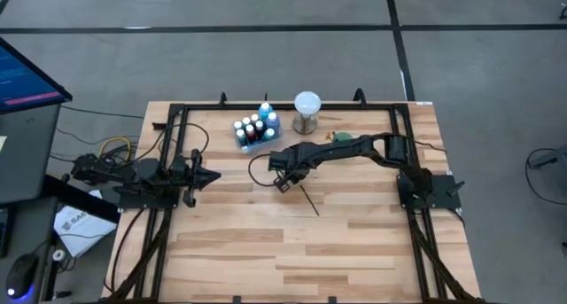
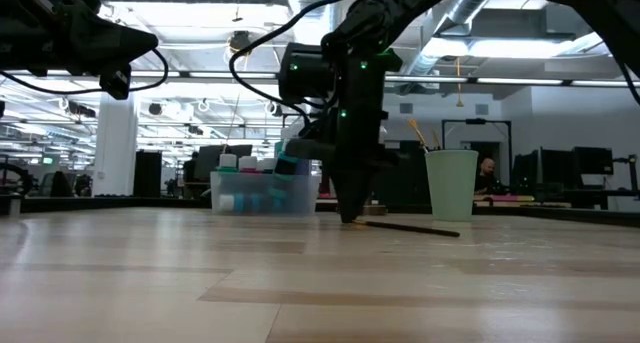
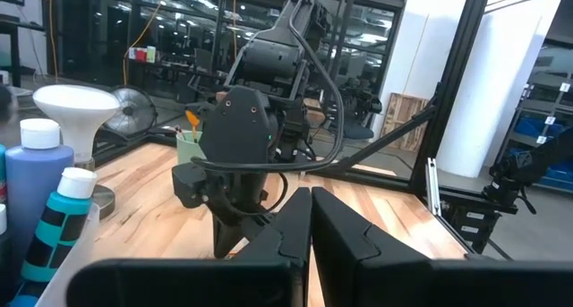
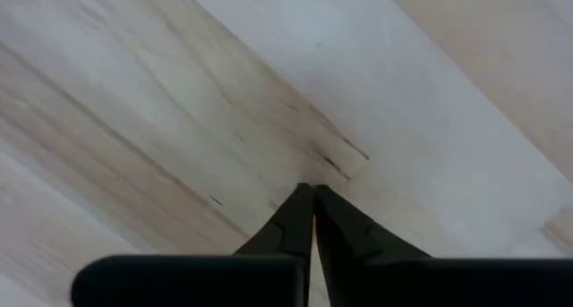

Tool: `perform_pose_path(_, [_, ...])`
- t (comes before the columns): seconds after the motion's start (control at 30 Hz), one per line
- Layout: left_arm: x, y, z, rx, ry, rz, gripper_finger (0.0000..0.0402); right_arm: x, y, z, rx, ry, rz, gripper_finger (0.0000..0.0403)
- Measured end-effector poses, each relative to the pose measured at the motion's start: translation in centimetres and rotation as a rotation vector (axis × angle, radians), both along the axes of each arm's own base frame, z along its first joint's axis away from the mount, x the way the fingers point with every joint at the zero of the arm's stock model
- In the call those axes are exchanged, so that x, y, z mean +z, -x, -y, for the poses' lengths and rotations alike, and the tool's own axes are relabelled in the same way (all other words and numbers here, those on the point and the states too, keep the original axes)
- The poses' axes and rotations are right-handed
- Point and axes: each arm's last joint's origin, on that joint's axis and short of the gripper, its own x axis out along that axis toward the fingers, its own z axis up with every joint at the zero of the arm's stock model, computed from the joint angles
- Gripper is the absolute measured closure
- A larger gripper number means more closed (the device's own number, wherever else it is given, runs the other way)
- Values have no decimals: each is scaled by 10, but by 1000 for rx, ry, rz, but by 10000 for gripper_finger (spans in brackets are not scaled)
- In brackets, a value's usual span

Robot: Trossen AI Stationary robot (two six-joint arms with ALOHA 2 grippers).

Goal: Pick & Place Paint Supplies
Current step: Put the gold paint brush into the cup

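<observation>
1. Pale wooden desk (image 1: 354, 251) carries one thin brush (image 1: 309, 200), lying flat just beside the right gripper (image 1: 284, 185).
2. Its fingers are pressed together, empty (left gripper (image 1: 215, 175) likewise, parked aside).
3. Light, stiff, likely rolls; pinch mid-handle.

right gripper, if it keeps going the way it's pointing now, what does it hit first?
Probably the table. The right gripper, fingers shut with nothing between them, points steeply down at bare wood right before its tips. In the low view the brush lies just beside it, seemingly off that line.
</observation>
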Motion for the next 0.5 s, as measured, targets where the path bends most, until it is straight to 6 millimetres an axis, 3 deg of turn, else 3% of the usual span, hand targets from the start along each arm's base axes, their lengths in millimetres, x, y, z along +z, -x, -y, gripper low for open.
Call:
perform_pose_path(0.13, [0, 0, 0, 0, 0, 0, 396, 5, -2, 0, 23, -14, -13, 399])
perform_pose_path(0.27, [0, 0, 0, 0, 0, 0, 396, 26, -4, -4, 65, -29, 20, 402])
perform_pose_path(0.37, [0, 0, 0, 0, 0, 0, 396, 65, -5, -5, 74, -13, 153, 402])
perform_pose_path(0.5, [0, 0, 0, 0, 0, 0, 396, 116, 7, -3, 70, 93, 279, 403])
